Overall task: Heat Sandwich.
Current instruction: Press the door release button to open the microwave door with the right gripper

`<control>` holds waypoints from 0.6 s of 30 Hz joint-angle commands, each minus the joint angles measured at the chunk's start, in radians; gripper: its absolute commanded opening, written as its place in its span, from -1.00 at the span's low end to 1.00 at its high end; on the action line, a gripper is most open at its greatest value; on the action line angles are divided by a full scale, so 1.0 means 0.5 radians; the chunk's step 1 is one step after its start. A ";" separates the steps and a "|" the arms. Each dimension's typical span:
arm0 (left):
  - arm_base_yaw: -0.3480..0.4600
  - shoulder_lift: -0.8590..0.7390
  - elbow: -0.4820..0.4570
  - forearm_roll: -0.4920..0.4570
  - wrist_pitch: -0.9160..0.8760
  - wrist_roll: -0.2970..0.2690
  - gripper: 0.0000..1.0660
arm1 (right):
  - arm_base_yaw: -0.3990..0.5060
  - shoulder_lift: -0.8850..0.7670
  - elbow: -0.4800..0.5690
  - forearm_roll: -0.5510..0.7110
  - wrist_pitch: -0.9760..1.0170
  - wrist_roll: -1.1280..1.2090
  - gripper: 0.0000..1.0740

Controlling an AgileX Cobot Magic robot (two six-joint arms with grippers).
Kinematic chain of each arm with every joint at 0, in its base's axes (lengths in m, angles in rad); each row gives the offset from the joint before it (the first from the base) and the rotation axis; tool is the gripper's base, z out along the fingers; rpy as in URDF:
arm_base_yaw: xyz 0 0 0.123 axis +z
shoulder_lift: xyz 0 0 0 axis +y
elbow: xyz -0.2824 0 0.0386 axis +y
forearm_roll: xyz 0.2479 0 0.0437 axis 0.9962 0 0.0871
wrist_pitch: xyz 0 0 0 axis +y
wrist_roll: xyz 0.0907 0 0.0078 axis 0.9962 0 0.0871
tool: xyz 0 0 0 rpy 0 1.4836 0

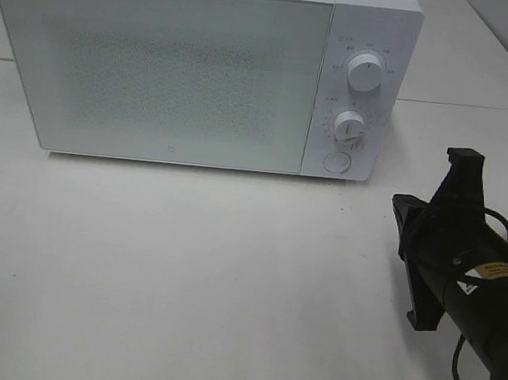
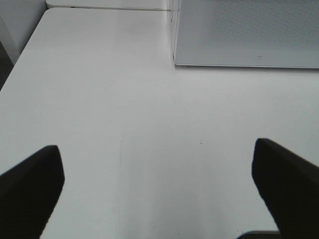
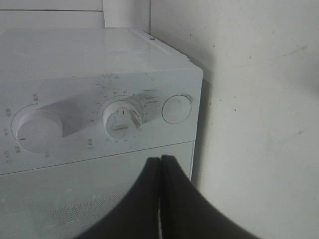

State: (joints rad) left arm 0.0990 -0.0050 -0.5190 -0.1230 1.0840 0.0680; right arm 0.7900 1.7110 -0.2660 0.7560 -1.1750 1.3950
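Well in front of the microwave (image 1: pixel 194 73), over the white table (image 2: pixel 124 74), the left gripper (image 2: pixel 159 194) stands wide open and holds nothing. Nearer to the microwave, before its knob panel (image 3: pixel 99 119), the right gripper (image 3: pixel 160 199) has its fingers (image 3: pixel 179 209) pressed together, with nothing between them. The microwave is closed. Where the sandwich is, I cannot tell; no view shows it.
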 commanded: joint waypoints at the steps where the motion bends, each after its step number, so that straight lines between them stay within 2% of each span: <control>1: 0.012 -0.034 0.002 -0.010 -0.028 -0.010 0.83 | 0.006 0.070 -0.038 -0.014 -0.004 0.004 -1.00; 14: 0.012 -0.034 0.002 -0.010 -0.028 -0.010 0.83 | 0.000 0.416 -0.276 -0.112 0.024 0.084 -1.00; 18: 0.012 -0.034 0.002 -0.010 -0.028 -0.010 0.83 | -0.062 0.490 -0.372 -0.170 0.118 0.084 -1.00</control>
State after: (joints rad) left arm 0.0990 -0.0050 -0.5190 -0.1230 1.0840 0.0680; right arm 0.7650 1.9560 -0.4430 0.6850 -1.1260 1.4390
